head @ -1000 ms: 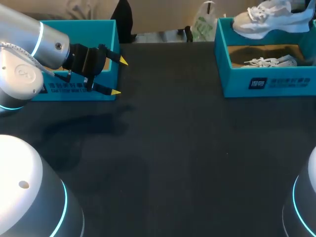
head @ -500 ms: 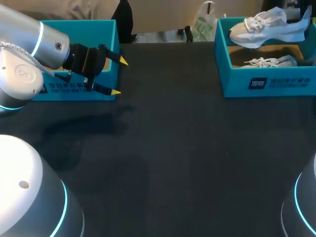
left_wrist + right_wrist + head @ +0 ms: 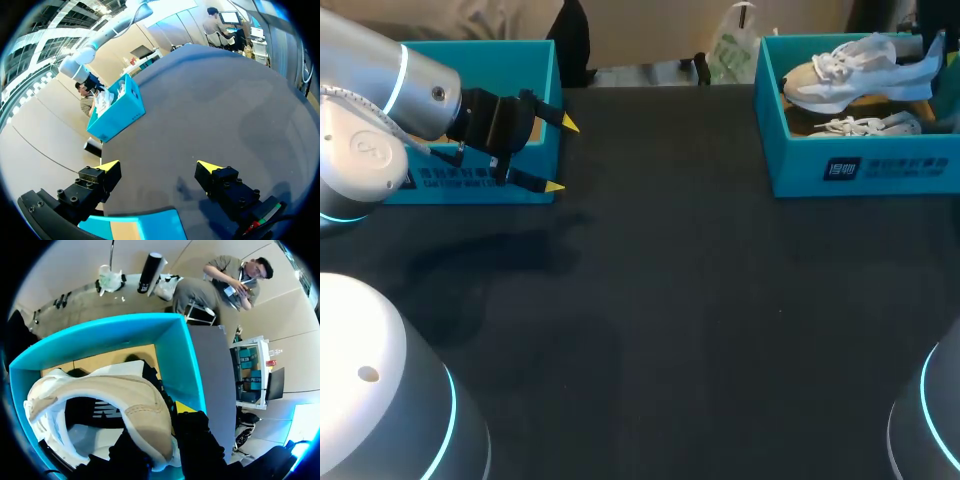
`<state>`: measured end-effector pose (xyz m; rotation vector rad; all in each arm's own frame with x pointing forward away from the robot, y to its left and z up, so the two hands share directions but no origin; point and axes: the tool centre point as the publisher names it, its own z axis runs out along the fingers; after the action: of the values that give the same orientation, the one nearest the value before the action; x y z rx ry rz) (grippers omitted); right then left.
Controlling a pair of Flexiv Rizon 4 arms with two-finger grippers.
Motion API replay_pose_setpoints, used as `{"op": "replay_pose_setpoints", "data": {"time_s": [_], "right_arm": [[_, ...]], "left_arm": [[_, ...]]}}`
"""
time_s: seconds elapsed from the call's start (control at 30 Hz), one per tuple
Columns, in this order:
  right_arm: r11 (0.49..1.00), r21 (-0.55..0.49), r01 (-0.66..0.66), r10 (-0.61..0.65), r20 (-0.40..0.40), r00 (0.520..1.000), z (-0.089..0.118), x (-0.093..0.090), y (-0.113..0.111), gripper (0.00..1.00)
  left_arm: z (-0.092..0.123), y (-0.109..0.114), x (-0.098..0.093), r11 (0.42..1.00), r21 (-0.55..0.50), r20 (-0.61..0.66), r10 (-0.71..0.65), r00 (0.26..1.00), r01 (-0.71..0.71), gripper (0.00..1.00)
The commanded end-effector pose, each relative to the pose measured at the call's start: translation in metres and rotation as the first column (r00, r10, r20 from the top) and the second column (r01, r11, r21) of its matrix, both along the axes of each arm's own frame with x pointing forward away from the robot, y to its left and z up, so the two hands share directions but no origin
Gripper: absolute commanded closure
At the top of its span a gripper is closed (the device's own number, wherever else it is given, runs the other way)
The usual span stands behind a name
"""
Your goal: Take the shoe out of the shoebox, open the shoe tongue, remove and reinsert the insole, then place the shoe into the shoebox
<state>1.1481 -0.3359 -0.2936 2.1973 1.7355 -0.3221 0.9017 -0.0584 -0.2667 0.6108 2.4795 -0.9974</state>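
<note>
Shoe, white-and-beige mesh sneaker [image 3: 850, 75]: your right gripper [image 3: 157, 425] has its jaws clamped on the upper edge. It is held tilted, low over the open teal cardboard shoebox [image 3: 860, 165] at the far right edge of the dark worktop [image 3: 700, 300], above a second white sneaker [image 3: 870, 125] lying inside. Your left gripper [image 3: 562, 155], jaws apart, hangs at the front corner of the other teal box [image 3: 550, 100]. A broad stretch of worktop separates the two boxes.

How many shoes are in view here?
2: one white-and-beige sneaker held in the right tool above the teal cardboard shoebox, another white sneaker lying inside that box.
</note>
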Motion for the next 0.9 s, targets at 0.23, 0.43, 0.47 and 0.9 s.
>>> {"op": "replay_pose_setpoints", "data": {"time_s": [0.23, 0.43, 0.47, 0.9], "right_arm": [[1.0, 0.008, -0.001, 0.001, 0.0, 1.0, -0.026, 0.011, -0.003, 1.0], [1.0, 0.018, -0.017, 0.016, 0.01, 1.0, -0.038, 0.012, -0.007, 1.0], [1.0, 0.014, -0.018, 0.018, 0.009, 1.0, -0.04, 0.013, -0.007, 1.0], [0.998, 0.029, -0.046, 0.047, -0.002, 0.999, -0.061, 0.018, -0.006, 1.0]], "left_arm": [[0.0, 0.0, -0.001, 1.0, 0.002, 0.001, 0.001, 1.0, -0.001, 0.0], [0.0, 0.0, -0.001, 1.0, 0.002, 0.001, 0.001, 1.0, -0.001, 0.0], [0.0, 0.0, -0.001, 1.0, 0.002, 0.001, 0.001, 1.0, -0.001, 0.0], [0.0, 0.0, -0.001, 1.0, 0.002, 0.001, 0.001, 1.0, -0.001, 0.0]]}}
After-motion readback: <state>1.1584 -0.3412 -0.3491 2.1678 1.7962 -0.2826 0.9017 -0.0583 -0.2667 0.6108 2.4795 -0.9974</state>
